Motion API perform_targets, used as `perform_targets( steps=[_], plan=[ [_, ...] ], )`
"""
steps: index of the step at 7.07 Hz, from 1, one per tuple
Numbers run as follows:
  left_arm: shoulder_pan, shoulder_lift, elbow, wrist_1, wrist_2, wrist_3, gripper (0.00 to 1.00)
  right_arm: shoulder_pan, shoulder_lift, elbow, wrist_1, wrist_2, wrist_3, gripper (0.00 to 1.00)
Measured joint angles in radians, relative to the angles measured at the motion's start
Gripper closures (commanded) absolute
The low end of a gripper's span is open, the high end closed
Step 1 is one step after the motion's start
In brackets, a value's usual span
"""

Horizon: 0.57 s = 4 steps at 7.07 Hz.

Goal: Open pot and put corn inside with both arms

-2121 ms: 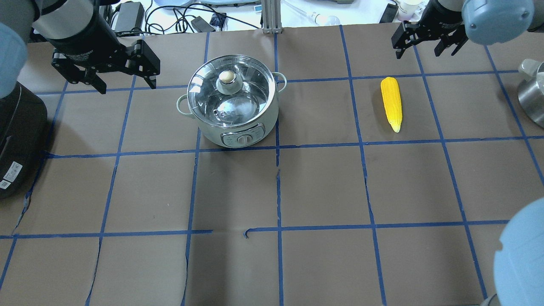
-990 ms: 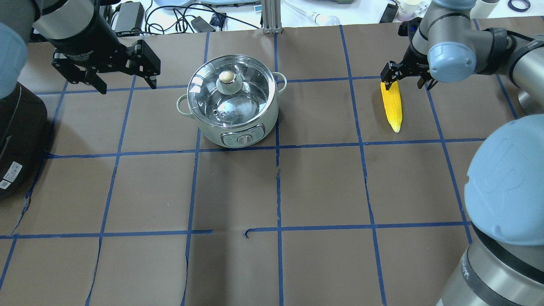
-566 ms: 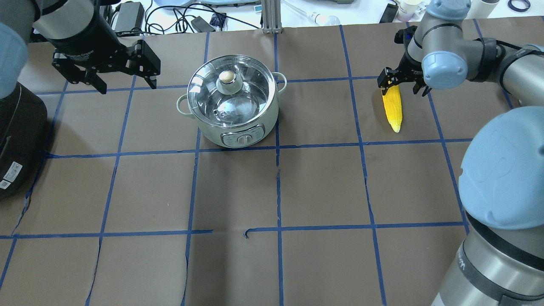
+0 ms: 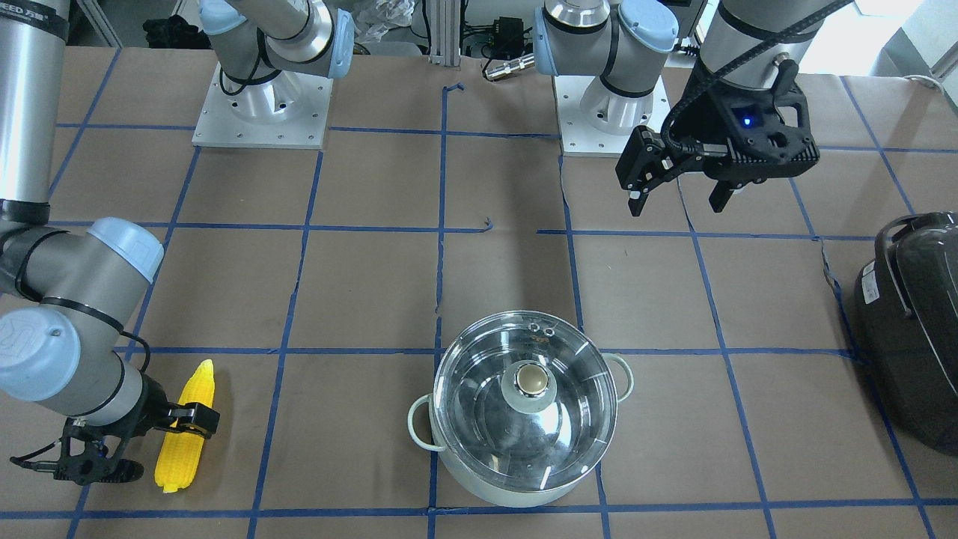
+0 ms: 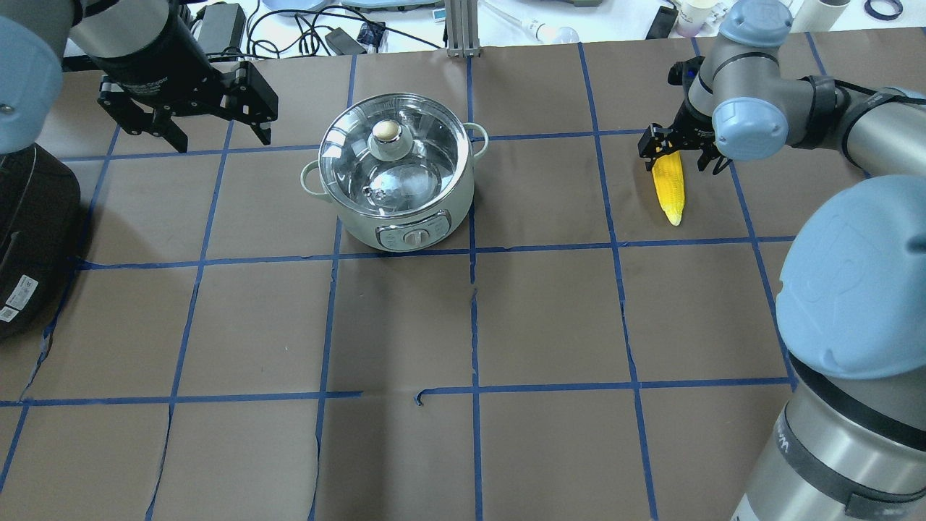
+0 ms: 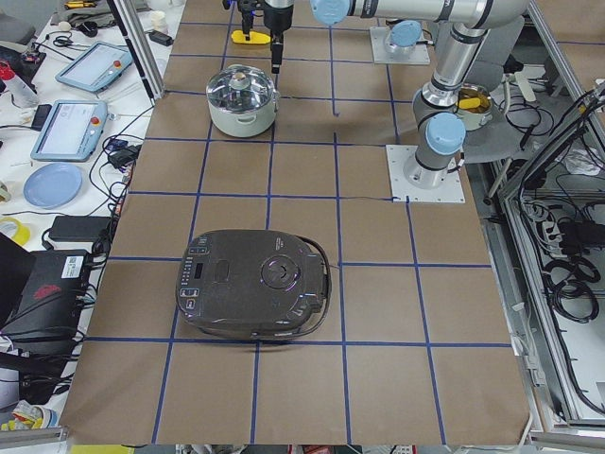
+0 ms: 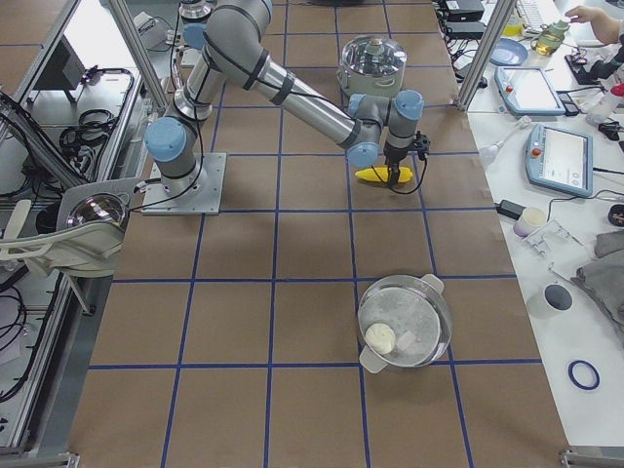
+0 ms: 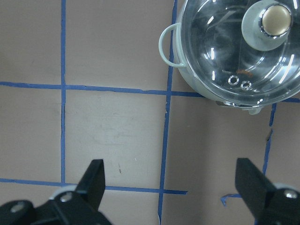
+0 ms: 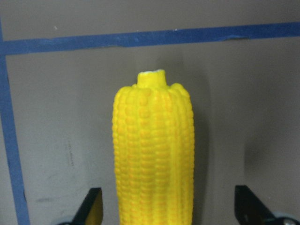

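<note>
Since two seconds ago the right hand has been brought from the far edge of the surface down over the corn, and the left hand has been shifted slightly toward the far edge. Neither pot nor corn has been moved.

The corn is seen lying flat on the brown paper, well to the right of the pot, with its thick end pointing away from the robot and its tip toward it. The middle of the corn is straddled by the right hand, whose fingers are spread to either side. In the right wrist view a gap is seen between the corn and each finger, narrower on one side, so nothing is pinched.

The left hand is held above the surface, to the left of the pot and apart from it, with its fingers spread wide and nothing between them. In the left wrist view the pot is seen ahead and off to one side.

The pot is set upright near the middle of the far half of the surface. It is covered by the glass lid, with the beige knob on top.

A dark cooker is seen at the left end of the surface, well apart from the pot.
</note>
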Motion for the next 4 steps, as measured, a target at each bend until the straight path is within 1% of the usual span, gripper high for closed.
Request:
perform_targets(
  steps=[1,3,4],
  plan=[
    [-0.004,-0.042,0.003,0.068,-0.009,-0.006,0.00,0.000,-0.003,0.017,-0.018,0.001,0.001,0.35],
    [-0.032,-0.151,0.016,0.170,-0.047,-0.046,0.00,0.000,-0.006,0.023,-0.032,-0.001,0.000,0.78],
    [-0.062,-0.217,0.034,0.217,-0.055,-0.094,0.00,0.000,-0.009,0.023,-0.033,-0.001,-0.003,0.93]
  ],
)
